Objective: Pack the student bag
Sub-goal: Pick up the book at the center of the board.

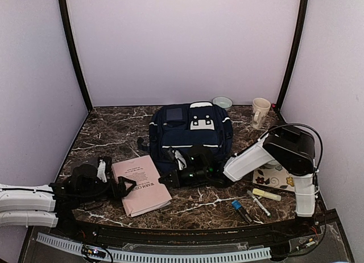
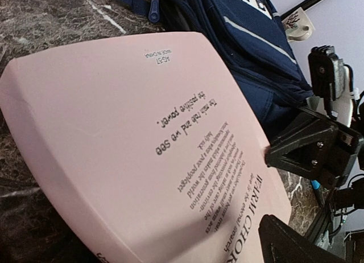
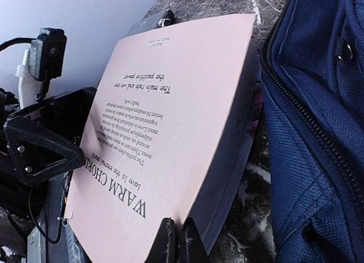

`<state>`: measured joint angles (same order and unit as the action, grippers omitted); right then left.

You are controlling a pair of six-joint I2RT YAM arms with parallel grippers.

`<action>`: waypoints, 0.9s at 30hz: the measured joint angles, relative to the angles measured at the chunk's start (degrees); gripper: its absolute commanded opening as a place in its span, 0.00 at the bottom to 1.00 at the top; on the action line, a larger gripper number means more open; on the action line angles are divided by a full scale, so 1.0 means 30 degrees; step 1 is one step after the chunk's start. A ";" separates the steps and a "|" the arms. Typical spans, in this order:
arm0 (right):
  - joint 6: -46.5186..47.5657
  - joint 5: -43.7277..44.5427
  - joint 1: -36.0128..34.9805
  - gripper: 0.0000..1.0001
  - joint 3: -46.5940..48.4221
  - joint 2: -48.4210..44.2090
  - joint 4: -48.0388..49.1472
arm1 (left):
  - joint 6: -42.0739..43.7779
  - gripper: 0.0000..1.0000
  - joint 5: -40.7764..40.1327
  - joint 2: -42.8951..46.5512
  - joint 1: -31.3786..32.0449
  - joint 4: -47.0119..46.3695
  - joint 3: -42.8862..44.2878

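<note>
top view, student bag (image 1: 190,135): one, lying flat in the middle of the desk (image 1: 108,132), front pocket facing up.
top view, pink book (image 1: 140,184): one, just beside the bag's near left corner.
top view, left pincer (image 1: 124,187): fingers wide apart at the book's left edge.
top view, right pincer (image 1: 170,180): between bag and book, at the book's right edge.
top view, other counts: one mug (image 1: 260,112), one bowl (image 1: 222,102), three pens (image 1: 257,201) (one of them yellow), one floral card (image 1: 273,175) under the right arm.
left wrist view, bag: soft woven fabric that sags in folds, so it will likely flop and slide rather than lift as one piece.
left wrist view, hold point: the zip pull (image 2: 153,9) or a pocket lip looks best for holding an opening wide.
left wrist view, book: smooth cover, probably slippery, light and fairly stiff, so grip it across an edge.
right wrist view, right pincer: fingers pressed together at the book's near edge. Whether they pinch the cover, I cannot tell.
right wrist view, bag: fills the right side, its zipper line close to the book.
</note>
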<state>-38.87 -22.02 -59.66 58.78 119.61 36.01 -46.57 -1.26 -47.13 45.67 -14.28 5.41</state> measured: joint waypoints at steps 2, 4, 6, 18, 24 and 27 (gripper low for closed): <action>-0.0022 -0.0073 0.0087 0.00 0.0007 -0.0015 -0.0029 | 0.0044 0.98 0.0211 0.0969 -0.0058 0.0386 0.0000; -0.0087 -0.0153 0.0189 0.00 0.0007 -0.0022 -0.0058 | 0.0117 0.98 0.0328 0.1690 -0.0066 0.0532 0.0007; -0.0160 -0.0233 0.0248 0.00 0.0007 -0.0022 -0.0051 | 0.0197 0.98 0.0437 0.2273 -0.0080 0.0692 0.0007; -0.0568 -0.0721 0.0364 0.00 0.0146 -0.0022 -0.0233 | 0.0342 0.48 0.0058 0.1523 -0.0277 0.0306 0.0095; -0.0838 -0.0503 0.0386 0.00 0.0306 -0.0022 -0.0138 | -0.0350 0.15 -0.0066 0.1355 -0.0299 -0.0641 0.1290; -0.0889 -0.0474 0.0386 0.00 0.0306 -0.0087 0.0044 | -0.0211 0.06 -0.0401 0.1457 -0.0321 -0.0597 0.1727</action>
<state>-41.54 -23.44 -58.50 59.70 119.35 36.14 -47.20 -2.46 -42.76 44.71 -16.08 10.59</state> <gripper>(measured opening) 0.009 0.160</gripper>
